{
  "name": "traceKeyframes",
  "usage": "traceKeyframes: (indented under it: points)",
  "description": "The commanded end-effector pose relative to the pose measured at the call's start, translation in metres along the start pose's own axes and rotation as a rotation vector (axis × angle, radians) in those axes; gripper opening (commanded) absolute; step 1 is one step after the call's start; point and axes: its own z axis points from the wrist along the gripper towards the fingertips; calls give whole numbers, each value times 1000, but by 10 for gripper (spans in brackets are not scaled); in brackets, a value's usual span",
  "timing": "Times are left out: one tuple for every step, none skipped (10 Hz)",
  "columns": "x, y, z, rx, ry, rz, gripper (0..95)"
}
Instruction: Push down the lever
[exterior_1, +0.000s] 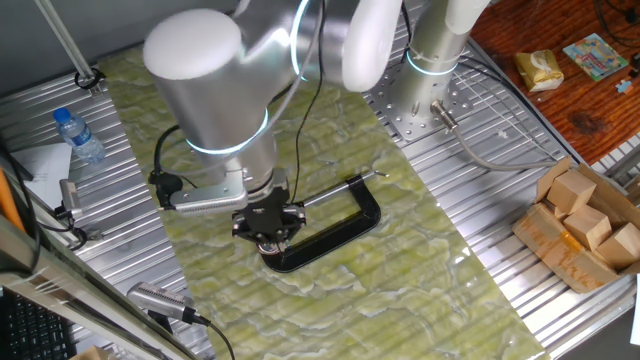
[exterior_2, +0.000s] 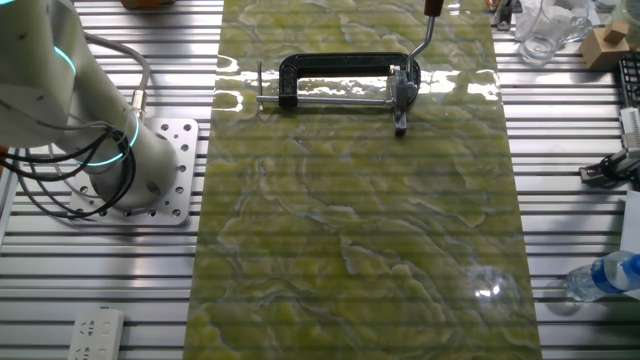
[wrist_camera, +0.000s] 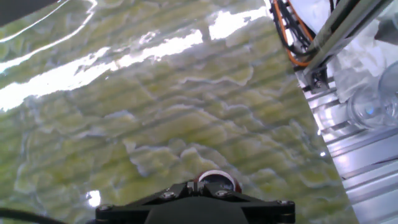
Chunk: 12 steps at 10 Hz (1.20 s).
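The black C-shaped clamp (exterior_1: 335, 232) lies on the green mat (exterior_1: 400, 290); it also shows in the other fixed view (exterior_2: 340, 64). The lever's silvery arm (exterior_2: 425, 40) rises from the clamp's end to a red knob (exterior_2: 433, 6) at the frame's top edge. In the hand view the red knob (wrist_camera: 215, 181) sits just beyond my gripper (wrist_camera: 194, 186), touching or nearly touching its tips. In one fixed view my gripper (exterior_1: 270, 243) hovers right over the clamp's near end and hides the knob. The jaws look shut and hold nothing.
A water bottle (exterior_1: 78, 134) lies at the left. A box of wooden blocks (exterior_1: 585, 225) stands at the right. In the other fixed view, the robot base (exterior_2: 115, 150) is at the left, glass cups (exterior_2: 545, 30) at the top right, and a bottle (exterior_2: 605, 275) at the right edge.
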Motion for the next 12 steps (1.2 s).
traceKeyframes:
  points:
    - [-5, 1, 4, 9, -2, 5, 0]
    - [-7, 2, 7, 16, -4, 8, 0]
    - [-9, 2, 9, 22, -8, 7, 0]
    - [-12, 3, 12, 34, -10, 4, 0]
    - [-13, 2, 15, 43, -7, -3, 0]
    - [-12, -1, 17, 45, -5, -22, 0]
    - [-11, -6, 19, 44, -7, -52, 0]
    - [-10, -7, 21, 45, -4, -61, 0]
    - [-10, -8, 21, 47, 2, -72, 0]
    - [-9, -8, 21, 51, 13, -87, 0]
    - [-8, -8, 21, 53, 17, -93, 0]
    - [-8, -8, 22, 56, 26, -104, 0]
